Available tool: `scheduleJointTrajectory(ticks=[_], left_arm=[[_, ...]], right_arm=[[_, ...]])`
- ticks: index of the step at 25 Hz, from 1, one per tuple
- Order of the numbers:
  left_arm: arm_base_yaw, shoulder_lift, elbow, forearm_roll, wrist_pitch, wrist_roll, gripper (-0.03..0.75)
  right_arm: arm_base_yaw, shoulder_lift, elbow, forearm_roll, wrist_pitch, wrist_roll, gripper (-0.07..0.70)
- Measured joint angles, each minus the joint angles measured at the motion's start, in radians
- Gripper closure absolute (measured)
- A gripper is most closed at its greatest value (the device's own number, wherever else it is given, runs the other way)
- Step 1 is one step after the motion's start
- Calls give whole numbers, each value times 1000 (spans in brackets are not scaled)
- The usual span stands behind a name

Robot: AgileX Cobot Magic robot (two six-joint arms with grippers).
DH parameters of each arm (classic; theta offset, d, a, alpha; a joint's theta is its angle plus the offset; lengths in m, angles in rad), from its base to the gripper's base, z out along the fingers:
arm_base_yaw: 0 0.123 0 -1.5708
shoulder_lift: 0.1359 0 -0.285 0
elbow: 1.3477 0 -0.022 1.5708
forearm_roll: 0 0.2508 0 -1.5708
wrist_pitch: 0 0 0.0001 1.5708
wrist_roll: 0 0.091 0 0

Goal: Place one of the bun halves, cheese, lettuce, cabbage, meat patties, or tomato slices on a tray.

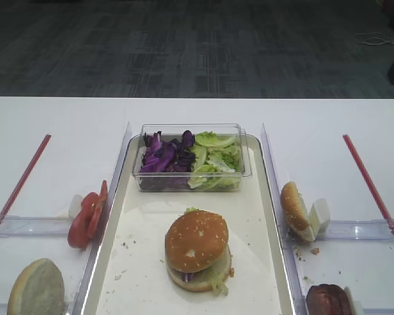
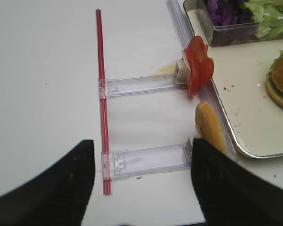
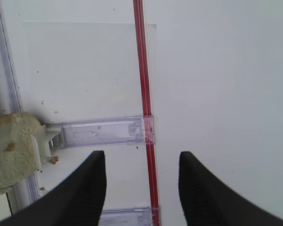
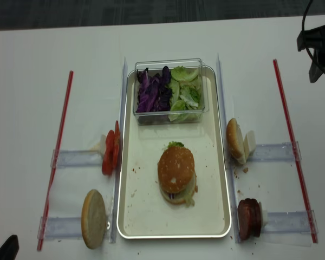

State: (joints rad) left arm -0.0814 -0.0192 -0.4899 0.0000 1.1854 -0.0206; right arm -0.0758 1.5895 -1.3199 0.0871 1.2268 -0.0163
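Burger looks finished: sesame bun top (image 1: 196,240) caps the stack at tray (image 4: 131,216) centre. Spare patties (image 4: 249,218) at 4 o'clock, tomato slices (image 4: 109,155) at 9. Left gripper (image 2: 139,183) and right gripper (image 3: 140,186) gape empty.

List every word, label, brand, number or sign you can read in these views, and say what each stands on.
None: no view shows readable text.
The tray, the clear plastic box of cabbage and lettuce, and the red strips carry no print.
The clear holders show only faint moulded marks, which do not read as letters.
The right gripper and left gripper, both open, are plain black.
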Motion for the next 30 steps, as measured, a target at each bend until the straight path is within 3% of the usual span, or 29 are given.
scheduleJointTrajectory(ticks=[7, 15, 24, 30], left_arm=[[0, 0, 0, 0, 0, 0, 294], [0, 0, 0, 0, 0, 0, 294], [0, 0, 0, 0, 0, 0, 294], [0, 0, 0, 0, 0, 0, 294]], right_arm=[[0, 0, 0, 9, 0, -4, 251], [0, -62, 13, 84, 2, -74, 255], [0, -265, 212, 90, 7, -123, 303], [0, -437, 261, 90, 15, -146, 356]])
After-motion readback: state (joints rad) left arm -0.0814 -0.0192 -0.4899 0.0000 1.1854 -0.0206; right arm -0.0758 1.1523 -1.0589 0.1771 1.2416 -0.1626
